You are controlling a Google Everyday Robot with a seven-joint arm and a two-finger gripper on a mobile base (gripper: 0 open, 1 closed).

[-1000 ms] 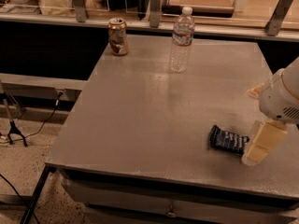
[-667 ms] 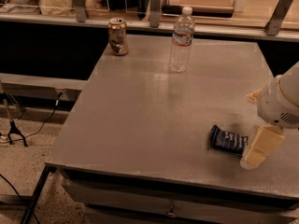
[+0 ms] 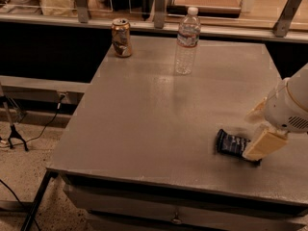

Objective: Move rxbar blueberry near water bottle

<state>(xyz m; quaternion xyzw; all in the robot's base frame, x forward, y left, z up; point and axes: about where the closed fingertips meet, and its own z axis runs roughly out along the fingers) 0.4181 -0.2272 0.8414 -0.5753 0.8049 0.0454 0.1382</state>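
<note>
Recorded, against the views of the preceding second, a slight downward shift of the white-bodied two-finger gripper point(image 3: 250, 136) over the right front of the grey metal table point(image 3: 144, 129). Found no displacement of the small flat navy-wrapped rxbar blueberry point(image 3: 232, 143): lying flat, well apart from the tall clear plastic water bottle point(image 3: 186, 42) with white cap near the far edge. Noted the tan-and-gold can point(image 3: 121, 37) to the left of the bottle, undisturbed. Judged as the closing approach to a grasp; nothing lifted, transfer not yet begun. Observed tan fingers point(image 3: 264, 146) spread, straddling the bar's right end, the nearer one overlapping the wrapper. Possibly touching; not confirmable from this angle. Left part of bar protruding toward table centre.
</note>
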